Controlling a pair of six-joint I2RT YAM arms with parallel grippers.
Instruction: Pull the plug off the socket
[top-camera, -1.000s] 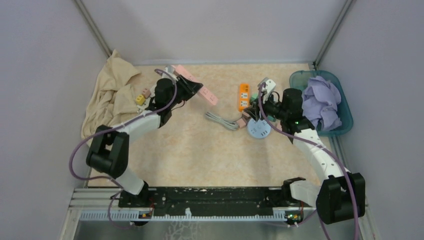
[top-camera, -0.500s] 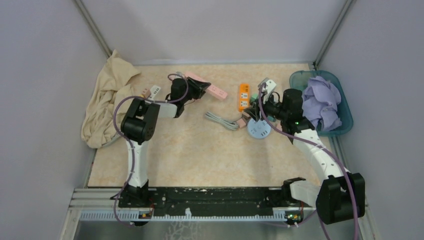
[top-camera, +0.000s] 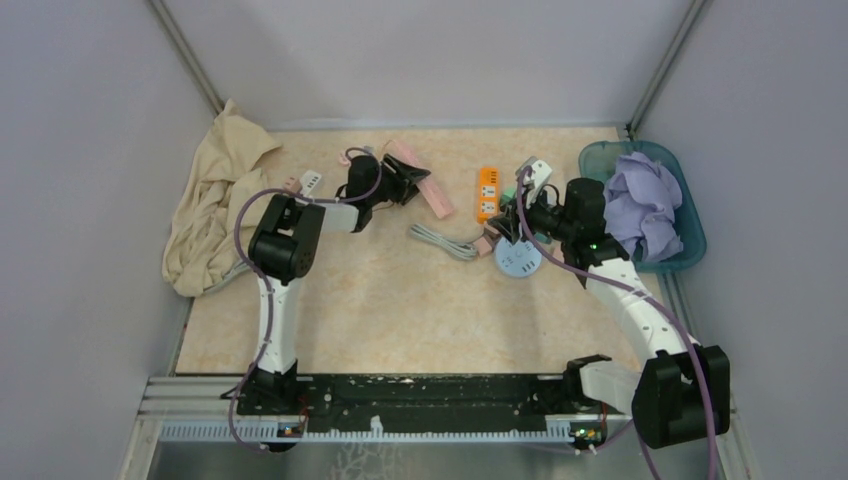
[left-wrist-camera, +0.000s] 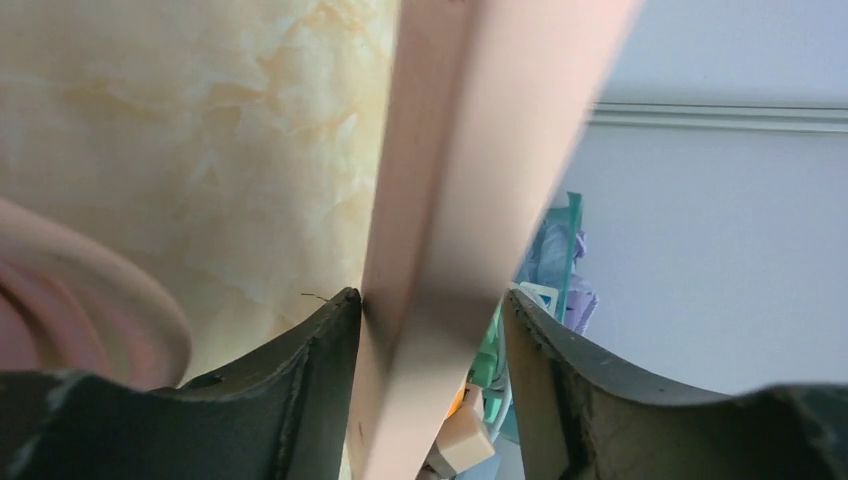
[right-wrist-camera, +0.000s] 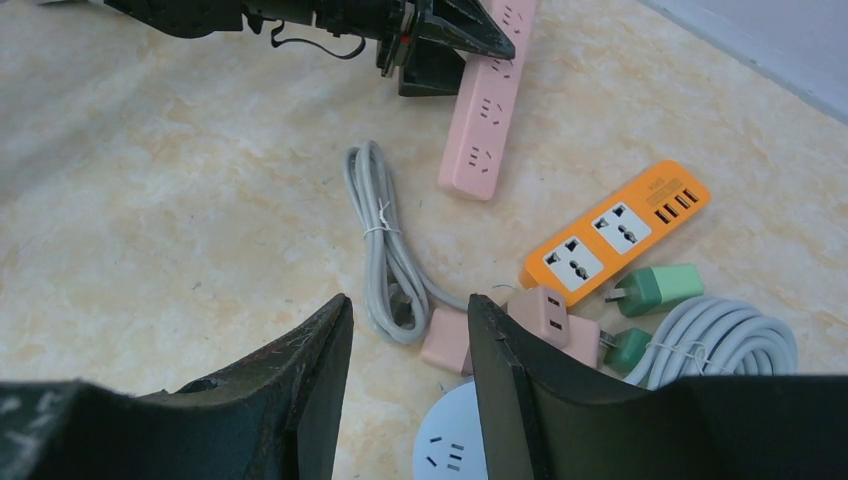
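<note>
Presently, my left gripper (left-wrist-camera: 430, 305) straddles the pink socket strip (right-wrist-camera: 487, 110) toward its far end. The strip lies on the table (right-wrist-camera: 180, 200) at an angle, near the orange strip (right-wrist-camera: 615, 232) but apart from it. One finger (left-wrist-camera: 320, 370) sits against the strip's edge. At the other finger a thin sliver of background shows, so I cannot tell whether the jaws pinch the strip or merely bracket it. The four sockets showing on its face are unoccupied. My right gripper (right-wrist-camera: 410, 305) hovers above the table, jaws narrowly parted with nothing between them. Below it a pink plug (right-wrist-camera: 446, 341) on a grey cord (right-wrist-camera: 385, 250) lies touching a pink adapter (right-wrist-camera: 548, 313); whether it is seated there I cannot tell
</note>
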